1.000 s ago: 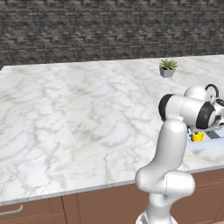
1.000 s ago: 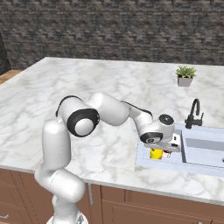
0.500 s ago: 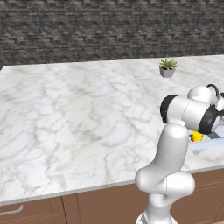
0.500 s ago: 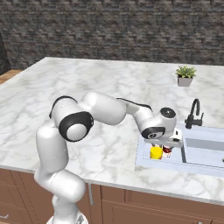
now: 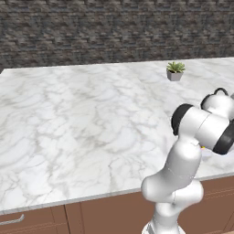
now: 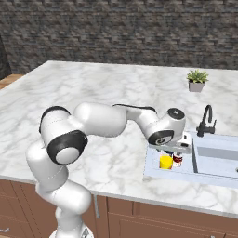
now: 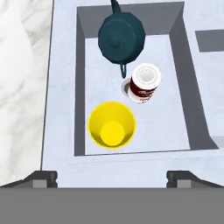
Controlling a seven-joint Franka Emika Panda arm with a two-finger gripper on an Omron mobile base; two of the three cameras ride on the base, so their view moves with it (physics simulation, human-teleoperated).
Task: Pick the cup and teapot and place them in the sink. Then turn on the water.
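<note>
In the hand view I look straight down into the small side basin of the sink. The yellow cup stands upright at the basin's near end. The dark teal teapot sits at the far end. My gripper hangs open above the cup, its fingertips wide apart and holding nothing. From the right base camera the gripper hovers just over the cup in the sink; the teapot is hidden behind the hand. The black faucet stands behind the basins, with no water running.
A red-and-white can stands between cup and teapot, beside the drain; it also shows next to the cup. A small potted plant sits far back on the marble counter. The larger main basin lies to the right.
The hand has risen a little above the cup, which stays put in the basin. The arm's elbow has swung left and the jaws stay wide.
</note>
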